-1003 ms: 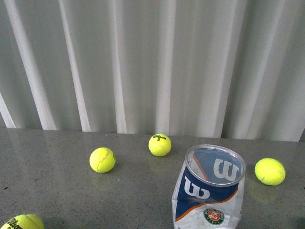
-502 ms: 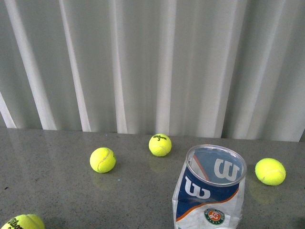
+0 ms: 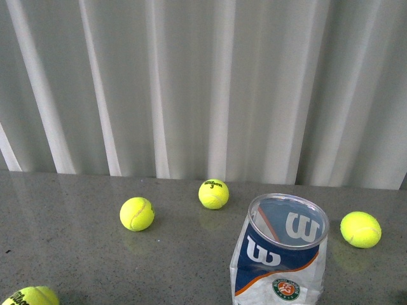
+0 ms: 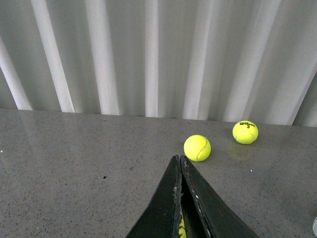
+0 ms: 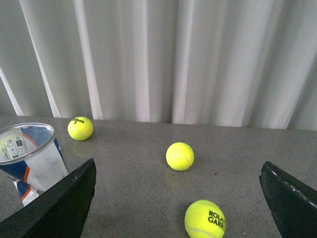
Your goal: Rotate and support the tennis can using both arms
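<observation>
The tennis can (image 3: pixel 280 251) stands upright on the grey table at the front right, open metal rim up, its white and navy label with W logo, orange stripe and round green emblem facing me. It also shows in the right wrist view as the tennis can (image 5: pixel 30 158), beside one black finger (image 5: pixel 64 203). My right gripper (image 5: pixel 179 198) is open wide, nothing between its fingers, with the can outside them. My left gripper (image 4: pixel 179 159) is shut, its tips pressed together above the bare table. Neither arm shows in the front view.
Loose tennis balls lie around: one (image 3: pixel 137 213) left of centre, one (image 3: pixel 213 193) near the curtain, one (image 3: pixel 360 229) right of the can, one (image 3: pixel 28 297) at the front left edge. A "Roland Garros" ball (image 5: pixel 205 218) lies between the right fingers. White curtain (image 3: pixel 203 82) behind the table.
</observation>
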Available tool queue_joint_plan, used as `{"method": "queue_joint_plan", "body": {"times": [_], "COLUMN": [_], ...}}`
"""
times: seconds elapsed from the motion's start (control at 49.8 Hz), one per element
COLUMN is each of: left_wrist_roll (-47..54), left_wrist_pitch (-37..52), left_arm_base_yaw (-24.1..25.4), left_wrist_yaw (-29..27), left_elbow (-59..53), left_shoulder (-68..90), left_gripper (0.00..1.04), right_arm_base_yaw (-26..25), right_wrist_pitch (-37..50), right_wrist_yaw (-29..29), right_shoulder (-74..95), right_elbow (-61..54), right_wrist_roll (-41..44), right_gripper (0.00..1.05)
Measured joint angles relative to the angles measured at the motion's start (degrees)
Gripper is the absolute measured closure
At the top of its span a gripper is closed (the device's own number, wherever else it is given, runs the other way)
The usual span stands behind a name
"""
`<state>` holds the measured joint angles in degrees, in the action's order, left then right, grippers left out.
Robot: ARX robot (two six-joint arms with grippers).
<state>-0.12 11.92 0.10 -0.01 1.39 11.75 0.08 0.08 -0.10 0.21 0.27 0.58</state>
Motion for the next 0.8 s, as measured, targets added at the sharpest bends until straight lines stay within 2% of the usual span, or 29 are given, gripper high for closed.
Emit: {"method": "queue_joint_plan", "body": {"times": [0.12,0.221,0.502,0.803], "left_wrist_roll": [0.0,0.0,0.0,0.0], "left_wrist_pitch": [-2.8,-11.4,-11.8,-11.9], "left_arm_base_yaw": [0.0,0.0,0.0,0.0], "left_wrist_yaw": [0.0,0.0,0.0,0.0], "left_elbow": [0.0,0.0,0.0,0.0], "left_shoulder": [-2.9,-9.7,-11.5,-11.5], "left_gripper": [1.01,1.01,1.00,0.50], "right_arm_base_yaw": [0.0,0.0,0.0,0.0], "right_wrist_pitch": [0.0,0.0,0.0,0.0], "right_wrist_yaw": [0.0,0.0,0.0,0.0], "right_shoulder": [0.0,0.0,0.0,0.0], "right_elbow": [0.0,0.0,0.0,0.0], "right_wrist_roll": [0.0,0.0,0.0,0.0], "right_gripper": [0.07,0.07,0.07,0.07]}}
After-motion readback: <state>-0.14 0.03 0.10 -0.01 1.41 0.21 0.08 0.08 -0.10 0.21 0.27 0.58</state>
